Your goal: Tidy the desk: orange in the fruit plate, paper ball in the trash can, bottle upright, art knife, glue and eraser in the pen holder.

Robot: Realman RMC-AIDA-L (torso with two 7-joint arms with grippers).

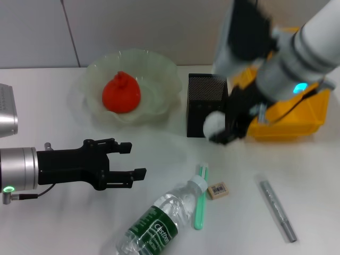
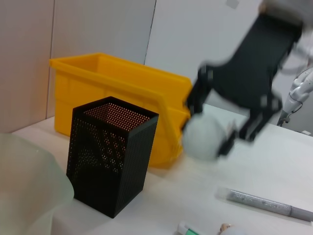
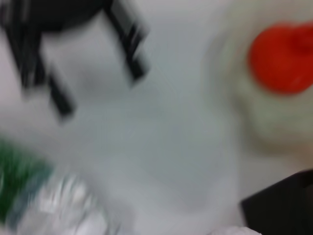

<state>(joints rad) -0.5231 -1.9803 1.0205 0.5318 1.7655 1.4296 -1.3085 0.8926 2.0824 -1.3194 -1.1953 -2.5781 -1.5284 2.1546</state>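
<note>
**Paper ball in transit to the bin**

- Right gripper (image 1: 226,130): clamped on the paper ball (image 1: 214,124), held off the desk (image 1: 159,154) just in front of the pen holder (image 1: 206,105).
- Trash can (image 1: 297,114): yellow, behind and to the right of the holder, partly hidden by the right arm.
- Left gripper (image 1: 127,159): fingers spread, holding nothing, hovering over the desk's left front. Idle.
- Orange (image 1: 121,92): already in the fruit plate (image 1: 159,69).
- Bottle (image 1: 159,223): lying on its side at the front edge.
- Eraser (image 1: 218,190): flat on the desk, just beside the bottle cap.
- Green stick (image 1: 201,199) and grey pen-like tool (image 1: 277,210): flat on the desk; which is glue and which knife cannot be told.

Handling note, as judgement: carry the ball rightward and high enough to clear the holder's rim and the bin's near wall. Release only once it hangs well inside the opening, since a light ball dropped at the edge may bounce out. Avoid brushing the holder, which looks easy to tip.
</note>
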